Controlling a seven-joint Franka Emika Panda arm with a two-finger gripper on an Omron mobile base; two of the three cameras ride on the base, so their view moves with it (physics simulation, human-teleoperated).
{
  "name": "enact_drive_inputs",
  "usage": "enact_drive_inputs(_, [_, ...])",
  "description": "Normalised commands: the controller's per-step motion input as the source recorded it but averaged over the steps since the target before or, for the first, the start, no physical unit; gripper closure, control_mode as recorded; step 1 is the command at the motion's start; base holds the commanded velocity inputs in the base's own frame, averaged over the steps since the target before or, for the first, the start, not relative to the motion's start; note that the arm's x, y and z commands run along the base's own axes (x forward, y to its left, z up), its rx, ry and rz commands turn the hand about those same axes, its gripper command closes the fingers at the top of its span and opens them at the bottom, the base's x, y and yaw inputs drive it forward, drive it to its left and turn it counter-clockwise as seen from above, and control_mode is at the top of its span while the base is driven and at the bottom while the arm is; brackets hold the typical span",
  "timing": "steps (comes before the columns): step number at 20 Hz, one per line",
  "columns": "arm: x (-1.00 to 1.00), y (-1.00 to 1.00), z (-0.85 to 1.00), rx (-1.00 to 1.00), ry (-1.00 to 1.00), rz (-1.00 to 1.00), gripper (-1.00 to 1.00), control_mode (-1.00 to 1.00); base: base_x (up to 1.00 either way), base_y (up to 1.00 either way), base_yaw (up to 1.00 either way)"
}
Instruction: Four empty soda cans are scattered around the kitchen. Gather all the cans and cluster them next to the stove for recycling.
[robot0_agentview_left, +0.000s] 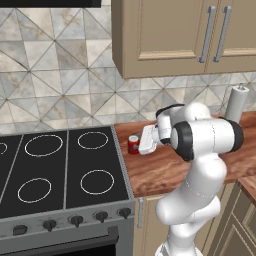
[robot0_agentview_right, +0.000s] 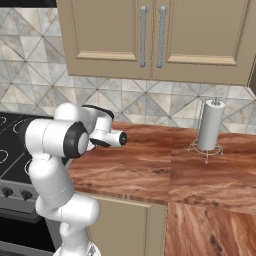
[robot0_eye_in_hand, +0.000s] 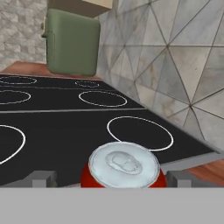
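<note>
Standing wide open, the jaws (robot0_eye_in_hand: 111, 179), gripping nothing, with one grey tip showing at each side of the can in the hand view. Sitting between those tips, the red soda can (robot0_eye_in_hand: 124, 168), upright, silver top facing the camera, not pinched by either tip as far as can be seen; whether a tip is touching its wall, impossible to tell. Probably being released here, or about to be taken, judging only from the wide opening around it.

Seen from the left base view, resting on the wooden surface (robot0_agentview_left: 170, 170) just beside the right edge of the stove (robot0_agentview_left: 65, 170), the same can (robot0_agentview_left: 133, 145), with the white hand close against its right side. Being placed there most likely because the task is asking for a cluster next to the cooktop, not on the black glass itself.

Further out, stretching behind the can in the hand view, the cooktop with its white ring burners, and beyond it a green box-shaped appliance (robot0_eye_in_hand: 72, 43) near the tiled wall. Standing well apart on the same surface, toward the right, a white paper-towel roll (robot0_agentview_right: 210, 125) on its wire holder. Hanging above, beige cabinets (robot0_agentview_right: 150, 37) with bar handles.
</note>
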Motion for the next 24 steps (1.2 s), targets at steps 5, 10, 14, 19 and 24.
enact_drive_inputs(5, [-0.01, -0.02, 0.15, 0.0, 0.0, -0.03, -1.0, -1.0, 0.0, 0.0, 0.0])
enact_drive_inputs(10, [0.04, 0.0, 0.18, 0.0, 0.03, -0.06, -1.0, -1.0, 0.0, 0.0, 0.0])
enact_drive_inputs(14, [0.04, 0.0, 0.2, 0.0, 0.04, -0.06, -1.0, -1.0, 0.0, 0.0, 0.0])
enact_drive_inputs(19, [0.0, 0.0, 0.27, 0.0, 0.04, -0.06, -1.0, -1.0, 0.0, 0.0, 0.0])
enact_drive_inputs(24, [-0.03, 0.0, 0.23, 0.0, 0.01, -0.04, -1.0, -1.0, 0.0, 0.0, 0.0])
